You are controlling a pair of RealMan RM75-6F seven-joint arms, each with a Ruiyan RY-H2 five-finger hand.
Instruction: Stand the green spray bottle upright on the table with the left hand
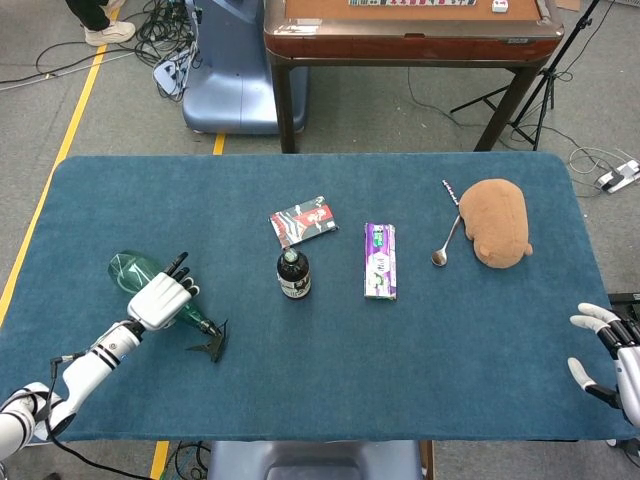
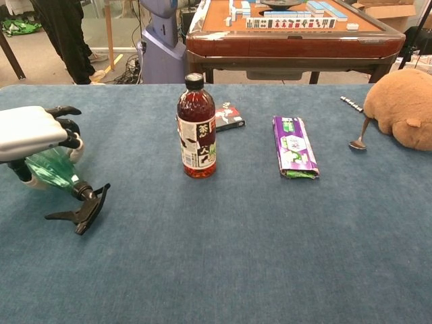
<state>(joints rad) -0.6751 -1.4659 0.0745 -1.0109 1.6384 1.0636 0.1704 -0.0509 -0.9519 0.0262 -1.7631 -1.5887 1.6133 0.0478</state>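
Note:
The green spray bottle (image 1: 127, 268) lies tilted at the table's left side, its black trigger head (image 1: 212, 345) pointing toward the front. My left hand (image 1: 160, 298) is wrapped over the bottle's body and grips it. In the chest view the same left hand (image 2: 32, 128) covers the green spray bottle (image 2: 52, 169), with the thumb under it. The nozzle (image 2: 82, 209) hangs low by the cloth. My right hand (image 1: 608, 352) hovers above the table's far right edge, fingers apart, holding nothing.
A dark tea bottle (image 1: 293, 274) stands upright mid-table. Behind it lies a red card pack (image 1: 303, 221), to its right a purple packet (image 1: 380, 260). A spoon (image 1: 442, 250) and a brown plush toy (image 1: 497, 222) sit at the right.

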